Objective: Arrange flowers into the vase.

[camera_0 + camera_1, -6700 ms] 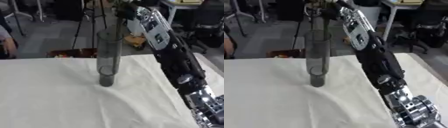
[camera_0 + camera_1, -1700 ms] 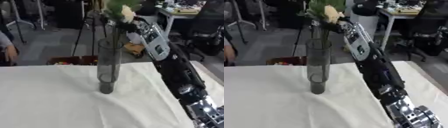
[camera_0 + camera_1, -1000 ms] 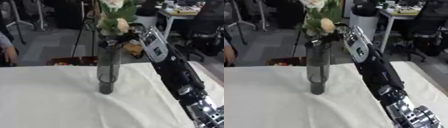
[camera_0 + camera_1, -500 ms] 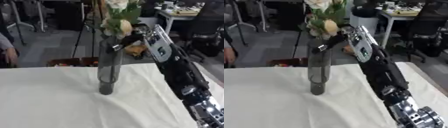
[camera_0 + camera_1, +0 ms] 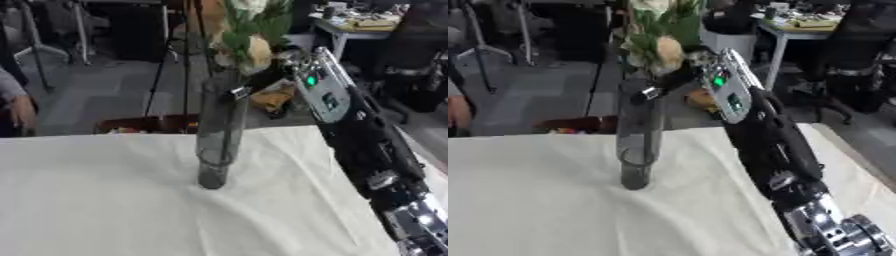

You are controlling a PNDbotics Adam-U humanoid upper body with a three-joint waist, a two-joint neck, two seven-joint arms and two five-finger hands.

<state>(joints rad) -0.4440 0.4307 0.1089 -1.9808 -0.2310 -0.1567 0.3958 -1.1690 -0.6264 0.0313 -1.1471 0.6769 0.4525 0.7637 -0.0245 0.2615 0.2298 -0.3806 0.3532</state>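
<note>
A bunch of cream and white flowers with green leaves point(image 5: 248, 37) stands in a tall, narrow, smoky-grey glass vase point(image 5: 218, 131), blooms and foliage above the rim and stems down inside. The vase stands upright near the middle of a table covered with a wrinkled cream cloth point(image 5: 105, 200). The robot's right hand point(image 5: 677, 82) is at the vase's rim, just below the blooms, with dark fingers extended towards the glass; whether they grip the stems cannot be told. Its black and silver right arm point(image 5: 363, 145) slopes down from there to the lower right corner, a small green light on its forearm. The left hand does not show.
</note>
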